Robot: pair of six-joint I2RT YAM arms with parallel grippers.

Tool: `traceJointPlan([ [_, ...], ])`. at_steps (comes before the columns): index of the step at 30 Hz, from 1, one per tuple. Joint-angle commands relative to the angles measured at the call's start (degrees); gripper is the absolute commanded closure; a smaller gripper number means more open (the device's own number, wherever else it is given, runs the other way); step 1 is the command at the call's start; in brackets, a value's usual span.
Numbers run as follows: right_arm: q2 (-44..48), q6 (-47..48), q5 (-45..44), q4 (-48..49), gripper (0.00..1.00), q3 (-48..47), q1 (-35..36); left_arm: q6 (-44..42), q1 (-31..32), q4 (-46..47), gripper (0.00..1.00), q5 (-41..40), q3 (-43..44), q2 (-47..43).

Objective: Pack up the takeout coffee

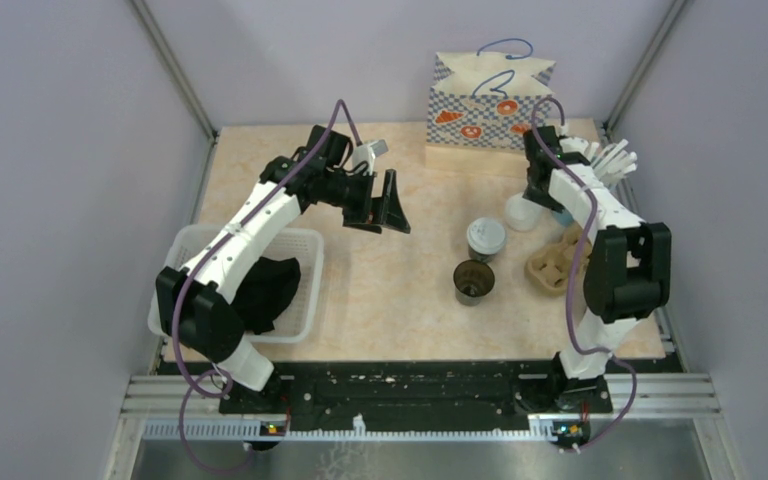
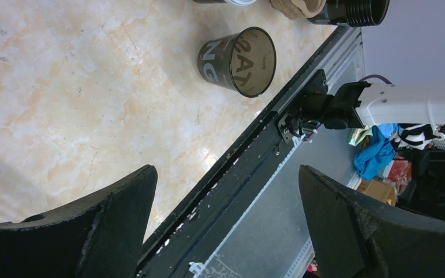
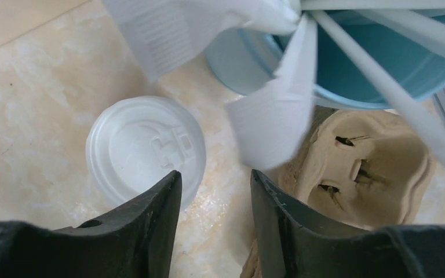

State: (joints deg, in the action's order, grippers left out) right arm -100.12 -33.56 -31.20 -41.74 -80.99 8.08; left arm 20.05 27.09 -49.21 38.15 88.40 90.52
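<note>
**Lidded coffee cup on the worktop, both hands empty**

One small dark grey takeaway cup with a round pale lid (image 1: 486, 238) stands upright on the beige marbled worktop (image 1: 380, 300), right of centre. It is in neither the carrier nor the bag. Just near of it stands a larger black lidless cup with pale lettering (image 2: 237, 61), also upright. To the right of both lies a brown moulded-pulp cup carrier (image 1: 560, 262), partly hidden by the right arm. A second lidded cup cannot be made out in any view.

The right hand (image 3: 214, 194) points down at the far right of the worktop. Its jaws stand a narrow way apart with nothing between them. Below it stands a translucent white round cup (image 3: 145, 147), and one fingertip overlaps the cup's near edge in the wrist view. Just beside the cup are a pale blue tub (image 3: 347, 69) holding white sticks and the carrier.

The left hand (image 1: 385, 212) hangs above the worktop left of centre, its jaws wide apart and holding nothing.

A checked paper bag with orange prints and blue handles (image 1: 488, 110) stands at the far edge. A white slotted plastic basket (image 1: 300, 240) with something black inside sits at the near left.
</note>
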Motion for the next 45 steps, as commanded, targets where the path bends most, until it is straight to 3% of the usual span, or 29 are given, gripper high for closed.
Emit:
traceJointPlan([
  [1, -2.14, 2.75, 1.64, 0.53, 0.52, -0.41, 0.27, 0.25, 0.49, 2.19, 0.02, 1.49, 0.08, -2.16],
  [23, -5.84, 2.18, 0.77, 0.77, 0.81, -1.55, 0.25, -0.54, 0.68, 1.84, 0.02, 0.70, 0.76, -1.40],
  [31, -5.78, 2.23, -0.09, -0.94, 0.96, -3.46, 0.81, -0.55, 0.68, 1.70, 0.02, 0.46, 0.93, -1.49],
  [39, 0.23, 2.86, -1.16, -3.30, 1.00, -4.46, 2.16, 0.25, 0.68, 1.31, 0.02, -0.56, 1.78, -1.71],
  [45, 9.86, 9.32, 0.57, 0.27, 1.00, -5.17, 3.52, 4.17, 0.67, 1.50, 0.02, -2.95, 2.31, -2.74],
])
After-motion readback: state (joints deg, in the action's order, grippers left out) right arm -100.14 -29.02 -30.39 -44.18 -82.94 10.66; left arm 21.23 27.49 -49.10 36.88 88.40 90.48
